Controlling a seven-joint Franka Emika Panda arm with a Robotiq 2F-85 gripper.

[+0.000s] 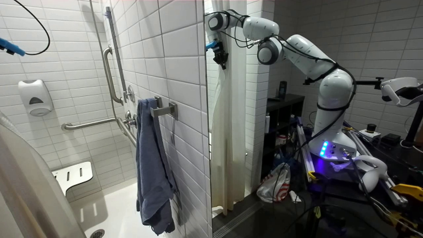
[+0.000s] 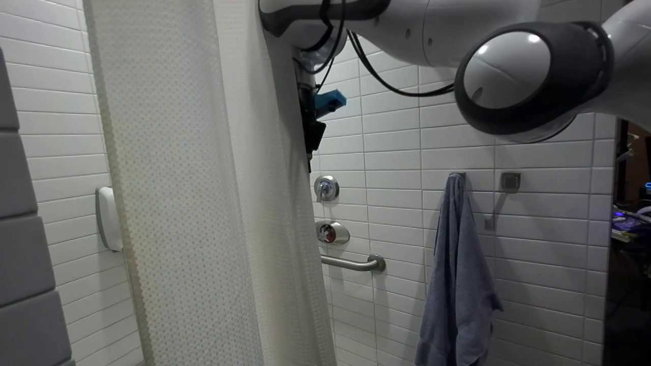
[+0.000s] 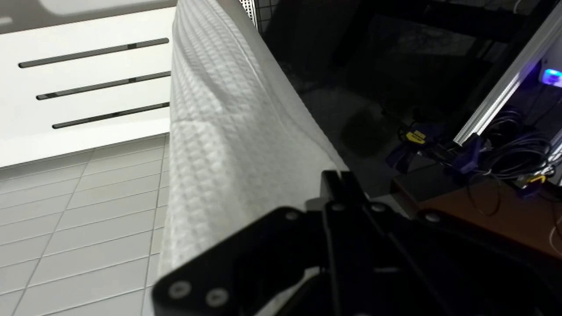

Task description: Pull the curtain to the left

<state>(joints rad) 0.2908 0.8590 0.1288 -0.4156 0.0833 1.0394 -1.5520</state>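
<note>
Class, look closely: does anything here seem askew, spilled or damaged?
Only the curtain looks askew: in the wrist view its edge slants toward the closed jaws, which appear to pinch it. No spill or damage stands out.

That curtain [image 2: 203, 193] is a tall off-white one, thin fabric with a kinda waffly, dotted texture up close. It's hanging in long, loose vertical folds, a bit yellowish in places, with the hem way down low. One edge is pinched pretty high up, so the cloth tapers to a point there and spreads out below.
</note>
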